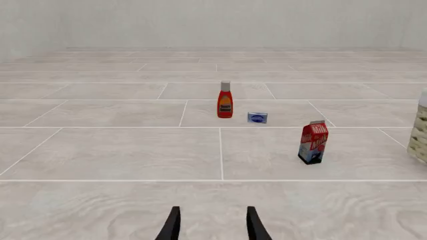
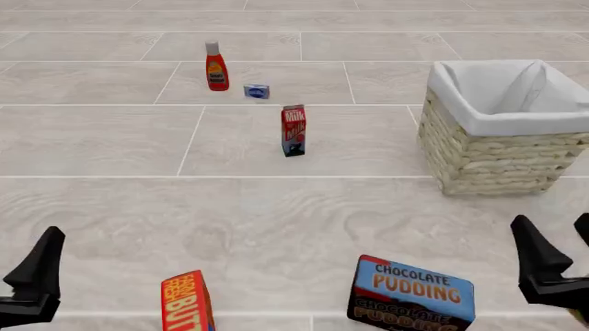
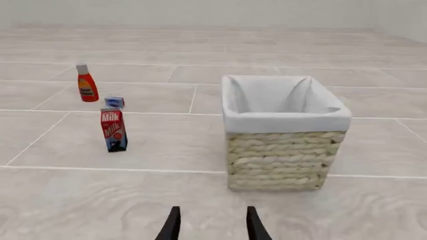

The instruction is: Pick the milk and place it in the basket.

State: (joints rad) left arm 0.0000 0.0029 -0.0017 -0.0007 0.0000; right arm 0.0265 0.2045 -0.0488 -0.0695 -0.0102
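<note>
The milk [image 2: 294, 130] stands upright on the tiled surface, a small carton with a red top and a dark blue and white base. It also shows in the left wrist view [image 1: 313, 142] and the right wrist view [image 3: 113, 130]. To its right sits the basket [image 2: 497, 155], pale wicker with a white cloth lining over its rim, seen close in the right wrist view [image 3: 280, 152]. My left gripper [image 2: 27, 279] is low at the near left, open and empty [image 1: 213, 226]. Open and empty as well, my right gripper [image 2: 561, 252] is at the near right, well short of the basket [image 3: 213, 226].
A red ketchup bottle [image 2: 216, 66] and a small blue box [image 2: 256, 91] stand beyond the milk. An orange-red butter box [image 2: 187, 303] and a chocolate pudding box [image 2: 412, 295] stand near the front edge between the grippers.
</note>
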